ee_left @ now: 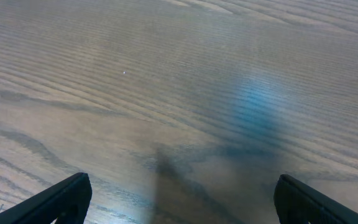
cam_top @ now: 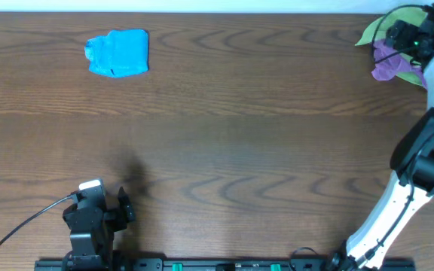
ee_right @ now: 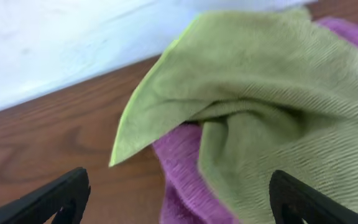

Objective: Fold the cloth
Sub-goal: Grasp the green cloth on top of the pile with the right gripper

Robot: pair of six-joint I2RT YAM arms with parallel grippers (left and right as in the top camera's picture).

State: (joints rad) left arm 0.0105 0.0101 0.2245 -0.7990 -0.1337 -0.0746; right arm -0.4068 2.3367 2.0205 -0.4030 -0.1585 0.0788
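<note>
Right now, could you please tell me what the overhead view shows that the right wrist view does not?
Only the overhead shows the blue cloth at the far left of the table and the left gripper near the front edge. Only the right wrist view shows the right gripper with its fingertips wide apart, and the ribbed weave of the green cloth, one pointed corner lying over the bare wood beside the purple cloth. Both show the green cloth on top of the purple one on the wooden table.
</note>
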